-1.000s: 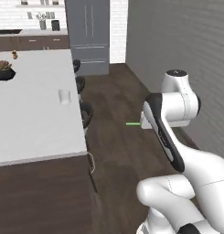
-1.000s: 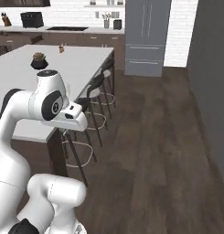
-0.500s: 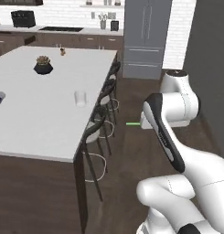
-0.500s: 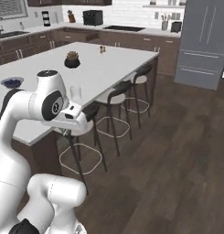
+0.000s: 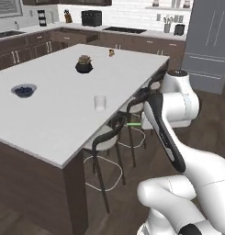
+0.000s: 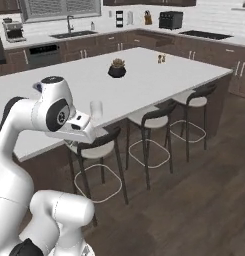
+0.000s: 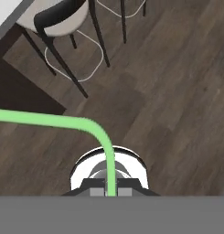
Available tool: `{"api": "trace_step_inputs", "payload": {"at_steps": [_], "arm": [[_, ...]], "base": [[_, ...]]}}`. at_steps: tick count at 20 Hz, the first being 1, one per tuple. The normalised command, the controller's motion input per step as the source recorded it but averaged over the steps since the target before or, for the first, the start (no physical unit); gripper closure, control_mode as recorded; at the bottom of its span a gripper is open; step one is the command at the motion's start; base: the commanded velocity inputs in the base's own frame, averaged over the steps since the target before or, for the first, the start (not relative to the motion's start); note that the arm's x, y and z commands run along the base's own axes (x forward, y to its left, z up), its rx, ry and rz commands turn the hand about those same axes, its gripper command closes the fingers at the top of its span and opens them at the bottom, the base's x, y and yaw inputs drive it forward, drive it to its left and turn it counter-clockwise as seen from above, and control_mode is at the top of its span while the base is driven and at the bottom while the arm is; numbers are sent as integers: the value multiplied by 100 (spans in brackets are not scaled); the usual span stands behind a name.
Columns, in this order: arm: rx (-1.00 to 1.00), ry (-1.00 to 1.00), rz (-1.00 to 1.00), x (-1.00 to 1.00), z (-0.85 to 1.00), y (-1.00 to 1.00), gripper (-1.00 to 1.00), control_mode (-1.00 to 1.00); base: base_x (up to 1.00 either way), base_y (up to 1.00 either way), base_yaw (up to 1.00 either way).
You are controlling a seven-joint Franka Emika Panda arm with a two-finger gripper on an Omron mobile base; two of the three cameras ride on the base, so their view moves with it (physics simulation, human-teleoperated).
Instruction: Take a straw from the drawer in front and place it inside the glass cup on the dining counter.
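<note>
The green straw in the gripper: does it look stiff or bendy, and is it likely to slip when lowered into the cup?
The straw bends sharply just beyond the gripper and runs sideways, so it probably flexes easily. It is thin and pinched only at one end, so it may swivel or slip. The glass cup is small and straight-sided, so a long straw leaning on its rim might tip it.

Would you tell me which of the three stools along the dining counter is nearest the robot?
The near stool, pale seat, dark curved back, beside the arm; the other two stand farther along the dining counter.
</note>
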Motion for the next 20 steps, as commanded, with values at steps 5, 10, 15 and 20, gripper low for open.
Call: {"api": "trace_step_inputs", "payload": {"at_steps": [5, 10, 15, 20], "arm": [[0, 0, 0, 0, 0, 0, 100, 100], [0, 0, 0, 0, 0, 0, 100, 100], [0, 0, 0, 0, 0, 0, 100, 100], [0, 0, 0, 0, 0, 0, 100, 100]], "base": [[27, -84, 58], [18, -84, 55], [15, -80, 55], [2, -79, 52]]}}
